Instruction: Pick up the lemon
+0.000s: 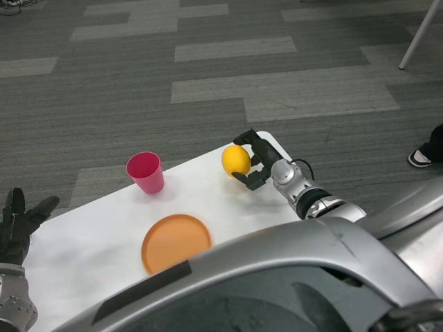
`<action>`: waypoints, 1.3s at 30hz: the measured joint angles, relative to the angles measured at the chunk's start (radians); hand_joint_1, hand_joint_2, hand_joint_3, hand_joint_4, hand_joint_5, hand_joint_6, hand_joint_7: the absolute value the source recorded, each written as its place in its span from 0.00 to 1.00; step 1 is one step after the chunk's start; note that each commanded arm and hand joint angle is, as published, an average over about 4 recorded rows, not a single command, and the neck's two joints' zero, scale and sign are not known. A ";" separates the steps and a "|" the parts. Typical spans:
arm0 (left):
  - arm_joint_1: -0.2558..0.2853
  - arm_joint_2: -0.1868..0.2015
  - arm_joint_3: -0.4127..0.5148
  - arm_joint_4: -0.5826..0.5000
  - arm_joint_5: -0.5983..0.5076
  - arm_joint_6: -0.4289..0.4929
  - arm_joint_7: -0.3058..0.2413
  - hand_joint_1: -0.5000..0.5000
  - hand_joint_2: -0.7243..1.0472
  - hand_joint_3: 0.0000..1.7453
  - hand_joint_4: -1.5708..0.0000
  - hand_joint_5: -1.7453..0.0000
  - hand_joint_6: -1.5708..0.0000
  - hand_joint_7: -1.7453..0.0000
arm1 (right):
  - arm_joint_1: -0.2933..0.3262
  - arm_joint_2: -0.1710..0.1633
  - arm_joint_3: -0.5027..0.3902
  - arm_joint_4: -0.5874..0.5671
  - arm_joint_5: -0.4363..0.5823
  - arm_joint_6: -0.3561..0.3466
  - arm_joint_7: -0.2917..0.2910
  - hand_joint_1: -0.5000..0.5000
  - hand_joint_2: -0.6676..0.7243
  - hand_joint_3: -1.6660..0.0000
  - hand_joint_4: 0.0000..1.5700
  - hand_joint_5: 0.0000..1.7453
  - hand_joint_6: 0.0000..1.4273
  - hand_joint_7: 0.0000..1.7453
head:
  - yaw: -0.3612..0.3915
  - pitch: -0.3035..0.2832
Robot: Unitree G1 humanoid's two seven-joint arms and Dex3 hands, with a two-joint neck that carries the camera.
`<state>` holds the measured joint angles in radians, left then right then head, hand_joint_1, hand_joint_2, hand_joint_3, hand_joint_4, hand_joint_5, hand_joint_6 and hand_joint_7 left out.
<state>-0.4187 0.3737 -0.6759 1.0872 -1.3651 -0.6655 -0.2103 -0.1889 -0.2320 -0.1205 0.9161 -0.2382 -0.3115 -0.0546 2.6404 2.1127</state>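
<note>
The yellow lemon (235,160) is at the far right corner of the white table (97,235). My right hand (255,160) wraps around its right side, one finger over the top and another under its lower edge, so the lemon is held. I cannot tell whether the lemon still touches the table. My left hand (19,221) waits at the table's left edge with its fingers spread and nothing in them.
A pink cup (146,172) stands upright left of the lemon. An orange plate (175,241) lies nearer me in the middle of the table. A person's shoe (419,158) shows on the carpet at the right edge, and a white leg (420,33) slants at the top right.
</note>
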 measured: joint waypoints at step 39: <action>0.000 0.008 0.009 -0.008 0.001 -0.001 0.000 1.00 1.00 0.05 0.98 1.00 1.00 1.00 | 0.105 0.008 0.100 -0.385 0.223 -0.121 0.016 0.08 0.09 0.17 0.00 1.00 0.12 0.88 | 0.611 0.039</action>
<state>-0.4186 0.3814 -0.6668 1.0789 -1.3637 -0.6661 -0.2107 -0.0841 -0.2243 -0.0205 0.5311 -0.0155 -0.4325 -0.0387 3.2515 2.1520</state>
